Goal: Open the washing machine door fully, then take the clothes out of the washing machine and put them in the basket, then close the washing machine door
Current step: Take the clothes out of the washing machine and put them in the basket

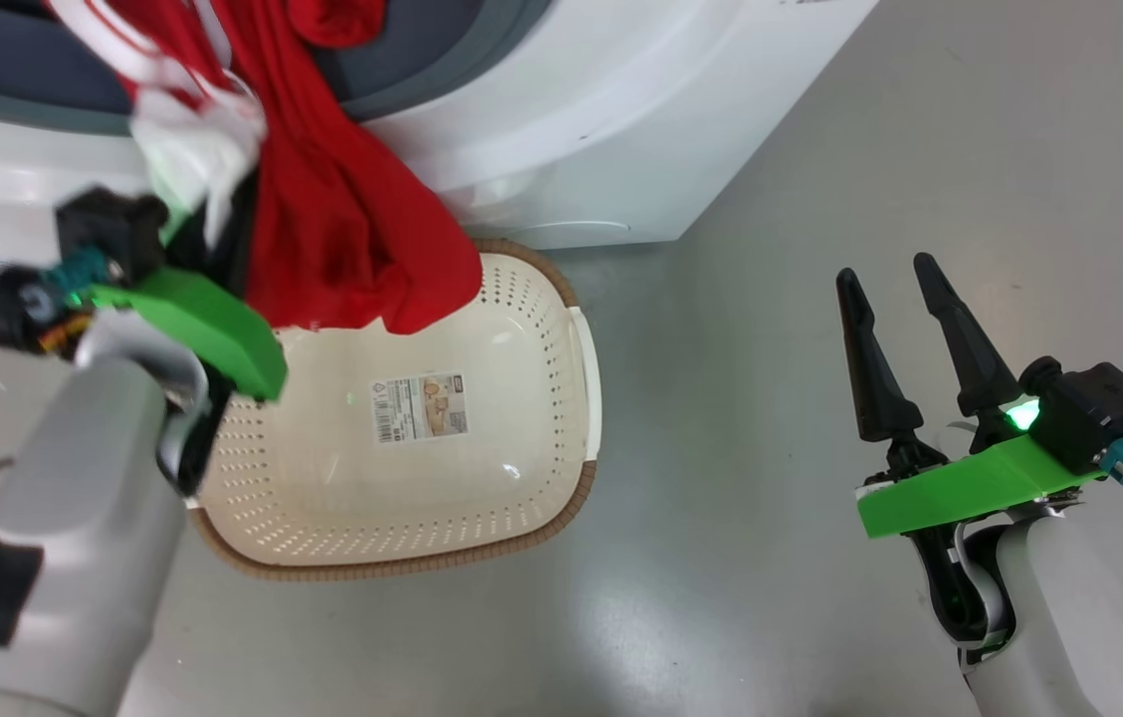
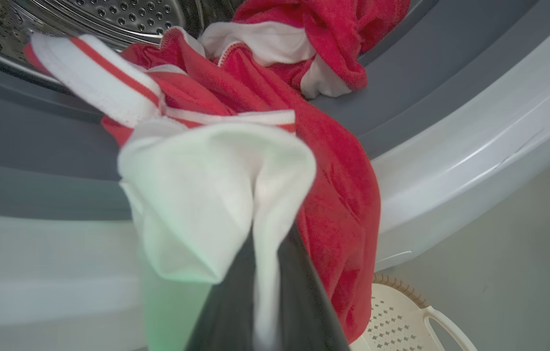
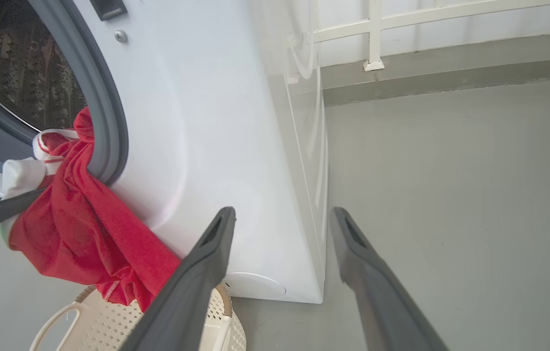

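One basket sticker (image 1: pixel 419 406) (print illegible); left fingers (image 2: pixel 306 302) tight on clothes (image 1: pixel 342 219), right fingers (image 1: pixel 875 368) apart.

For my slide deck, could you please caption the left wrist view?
Left gripper pinches the clothes, which trail from the washing machine above the basket.

bright even light, floor (image 1: pixel 721 558) glare, left wrist foreground blurred

Your count was: one washing machine (image 1: pixel 621 119), one basket (image 1: pixel 522 438), one sticker (image 1: pixel 419 406) on its floor. Clothes (image 1: pixel 342 219): one red-and-white bundle; you couldn't split it into separate pieces from these views. You had two pincers, left pincer (image 2: pixel 272 253) and right pincer (image 1: pixel 885 274), two dark fingers each.
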### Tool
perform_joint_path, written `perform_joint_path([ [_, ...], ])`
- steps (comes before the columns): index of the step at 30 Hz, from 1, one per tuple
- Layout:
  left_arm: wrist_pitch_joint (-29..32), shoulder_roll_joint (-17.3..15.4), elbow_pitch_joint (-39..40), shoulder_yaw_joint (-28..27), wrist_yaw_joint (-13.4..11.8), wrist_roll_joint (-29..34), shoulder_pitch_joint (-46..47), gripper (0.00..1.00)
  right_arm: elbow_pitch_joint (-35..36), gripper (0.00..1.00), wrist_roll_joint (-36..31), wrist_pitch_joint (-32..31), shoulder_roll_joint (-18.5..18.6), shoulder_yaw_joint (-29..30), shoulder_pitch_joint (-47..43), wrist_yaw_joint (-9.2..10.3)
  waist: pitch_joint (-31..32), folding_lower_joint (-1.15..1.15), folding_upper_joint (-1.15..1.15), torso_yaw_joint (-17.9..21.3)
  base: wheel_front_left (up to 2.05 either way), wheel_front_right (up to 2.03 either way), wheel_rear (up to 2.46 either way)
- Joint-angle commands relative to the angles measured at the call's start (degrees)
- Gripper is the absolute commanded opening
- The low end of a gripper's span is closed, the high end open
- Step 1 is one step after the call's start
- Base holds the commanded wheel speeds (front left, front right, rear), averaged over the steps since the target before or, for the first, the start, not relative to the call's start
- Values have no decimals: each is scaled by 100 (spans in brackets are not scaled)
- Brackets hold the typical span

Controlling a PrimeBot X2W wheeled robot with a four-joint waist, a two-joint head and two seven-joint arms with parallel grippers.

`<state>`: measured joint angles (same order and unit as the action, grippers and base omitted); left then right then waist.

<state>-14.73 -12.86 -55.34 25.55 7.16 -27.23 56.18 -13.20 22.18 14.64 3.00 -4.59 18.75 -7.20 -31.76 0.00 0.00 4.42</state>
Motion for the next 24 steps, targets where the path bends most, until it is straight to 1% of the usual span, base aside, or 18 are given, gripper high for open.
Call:
perform_joint_path([
  [1, -19, -221, 142, -83, 33, -27, -245, 0, 104, 100, 30, 36, -13, -116, -173, -29, 36, 0, 0, -39, 0, 0, 0],
  [8, -25, -182, 1034, -236, -46, 167, -1120, 0, 82, 100, -9, 36, -13, -117, -215, -29, 119, 0, 0, -112, 0, 0, 0],
  [13, -26, -136, 1471, -231, -97, 337, -1636, 0, 75, 100, -43, 36, -13, -108, -240, -29, 149, 0, 0, -146, 0, 0, 0],
  [19, -26, -64, 1634, -159, -77, 391, -2052, 0, 76, 100, -49, 36, -13, -126, -247, -29, 152, 0, 0, -154, 0, 0, 0],
  [24, -27, 1, 1579, -3, -52, 420, -2275, 0, 76, 100, -43, 36, -13, -141, -242, -29, 130, 0, 0, -150, 0, 0, 0],
])
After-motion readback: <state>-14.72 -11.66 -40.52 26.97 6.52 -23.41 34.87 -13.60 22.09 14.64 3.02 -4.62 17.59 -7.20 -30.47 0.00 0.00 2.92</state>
